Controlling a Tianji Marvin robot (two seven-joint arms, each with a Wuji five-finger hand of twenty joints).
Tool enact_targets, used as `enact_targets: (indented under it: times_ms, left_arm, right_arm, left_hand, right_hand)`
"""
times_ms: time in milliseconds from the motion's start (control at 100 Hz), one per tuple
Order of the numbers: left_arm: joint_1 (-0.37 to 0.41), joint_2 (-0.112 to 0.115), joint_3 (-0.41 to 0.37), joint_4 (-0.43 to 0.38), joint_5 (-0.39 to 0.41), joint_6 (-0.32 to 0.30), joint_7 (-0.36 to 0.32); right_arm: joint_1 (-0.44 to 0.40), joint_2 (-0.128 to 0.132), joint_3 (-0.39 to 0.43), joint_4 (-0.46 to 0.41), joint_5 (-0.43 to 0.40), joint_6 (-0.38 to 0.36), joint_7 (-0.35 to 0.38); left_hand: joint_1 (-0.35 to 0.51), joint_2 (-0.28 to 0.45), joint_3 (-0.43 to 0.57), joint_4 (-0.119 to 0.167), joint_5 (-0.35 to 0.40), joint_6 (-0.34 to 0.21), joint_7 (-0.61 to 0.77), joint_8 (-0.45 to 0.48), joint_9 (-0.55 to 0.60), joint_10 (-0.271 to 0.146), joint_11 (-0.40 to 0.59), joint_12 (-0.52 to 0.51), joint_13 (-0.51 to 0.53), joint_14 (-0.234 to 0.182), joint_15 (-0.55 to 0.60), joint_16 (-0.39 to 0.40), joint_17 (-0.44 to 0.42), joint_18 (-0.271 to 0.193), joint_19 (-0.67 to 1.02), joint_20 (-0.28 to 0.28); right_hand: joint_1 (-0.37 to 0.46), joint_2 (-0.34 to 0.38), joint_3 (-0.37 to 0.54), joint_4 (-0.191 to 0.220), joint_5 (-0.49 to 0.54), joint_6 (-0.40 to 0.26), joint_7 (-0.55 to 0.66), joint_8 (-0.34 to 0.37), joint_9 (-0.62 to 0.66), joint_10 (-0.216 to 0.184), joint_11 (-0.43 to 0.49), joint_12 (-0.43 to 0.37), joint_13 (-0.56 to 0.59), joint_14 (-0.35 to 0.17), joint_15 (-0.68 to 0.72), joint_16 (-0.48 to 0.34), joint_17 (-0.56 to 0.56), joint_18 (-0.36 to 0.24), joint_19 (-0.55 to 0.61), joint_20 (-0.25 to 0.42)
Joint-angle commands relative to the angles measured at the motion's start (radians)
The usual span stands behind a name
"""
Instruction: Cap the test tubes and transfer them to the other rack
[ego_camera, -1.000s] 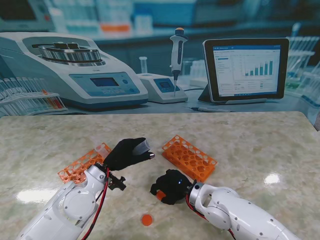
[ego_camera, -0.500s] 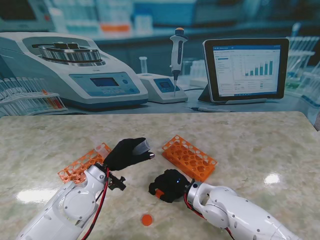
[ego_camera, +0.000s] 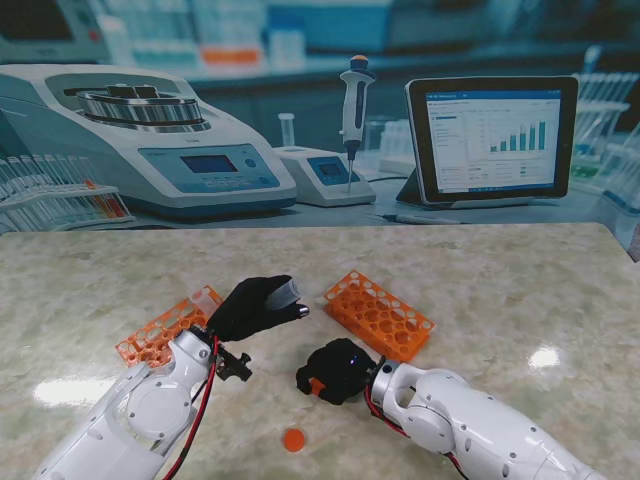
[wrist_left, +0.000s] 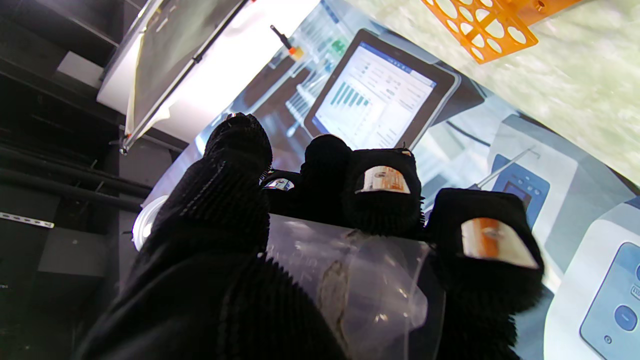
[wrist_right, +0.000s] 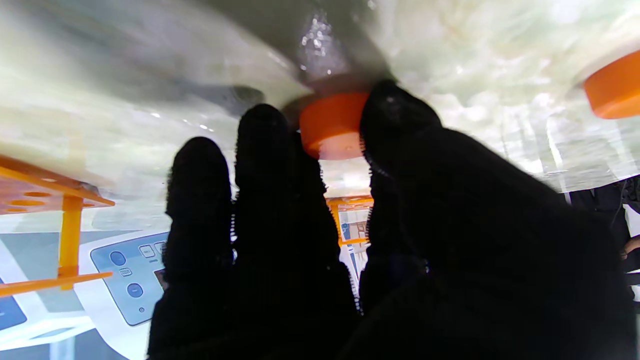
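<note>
Left hand (ego_camera: 258, 305), black-gloved, is raised off the table (ego_camera: 500, 290) with its fingers (wrist_left: 382, 195) wrapped around a clear tube (ego_camera: 285, 292); the tube's open mouth points to the right and away from me, and no cap sits on it. In the left wrist view the tube (wrist_left: 350, 285) lies across the palm, pressed between thumb and the curled fingers. Right hand (ego_camera: 335, 370), also gloved, sits low over the table, nearer to me than the right rack (ego_camera: 380, 315), with its fingertips (wrist_right: 262, 135) and thumb closed on an orange cap (ego_camera: 318, 387); the right wrist view shows this cap (wrist_right: 332, 125) pinched between thumb and fingers, close to the table or on it, which cannot be told. A second, loose cap (ego_camera: 293, 439) lies flat on the table nearer to me, between the two forearms, and appears at the edge of the right wrist view (wrist_right: 612, 90). The left rack (ego_camera: 165, 328), orange like the other, lies beside the left forearm, partly hidden by it. Both racks show only empty holes in what is visible, except for a clear tube standing in the left one near its far end. The two hands are near each other but apart.
</note>
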Motion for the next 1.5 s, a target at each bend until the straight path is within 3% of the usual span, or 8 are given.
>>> enact_targets:
  times_ms: [0,610,1490]
  left_arm:
    - [0.003,0.0,0.0,-0.005,-0.001,0.004,-0.002]
    - [0.007,-0.001,-0.005,-0.008,0.001,0.002,0.0]
    - [0.007,-0.001,-0.006,-0.007,0.001,0.003,0.003]
  right_arm:
    - [-0.022,0.007,-0.013,0.037,-0.005,0.0,0.024]
    - [-0.029,0.003,0.013,0.024,-0.009,-0.011,0.011]
    - [-0.033,-0.006,0.048,0.019,-0.008,-0.026,-0.027]
  left_hand:
    - [0.029,0.045,-0.005,0.02,0.029,0.021,0.078,0.059,0.026,-0.049,0.008,0.018,0.048,-0.045,-0.002,-0.005,0.049,-0.063,0.137,-0.017]
    - [0.029,0.045,-0.005,0.02,0.029,0.021,0.078,0.059,0.027,-0.049,0.008,0.018,0.048,-0.046,-0.003,-0.006,0.049,-0.062,0.135,-0.017]
    - [0.03,0.045,-0.004,0.02,0.029,0.021,0.078,0.059,0.026,-0.048,0.008,0.018,0.05,-0.045,-0.006,-0.006,0.049,-0.061,0.134,-0.017]
  right_hand:
    - [0.144,0.035,0.131,0.031,0.056,-0.015,0.038,0.011,0.13,-0.12,-0.006,-0.054,0.039,0.005,0.037,0.011,0.016,-0.011,0.022,-0.008]
    - [0.168,0.034,0.184,0.023,0.113,-0.009,0.0,0.066,0.16,-0.12,0.017,-0.045,0.057,0.01,0.065,0.008,0.03,0.003,0.022,-0.009]
    - [0.174,0.019,0.208,0.011,0.133,-0.007,-0.031,0.131,0.168,-0.122,0.027,-0.045,0.063,0.013,0.075,0.002,0.028,0.02,0.041,-0.075]
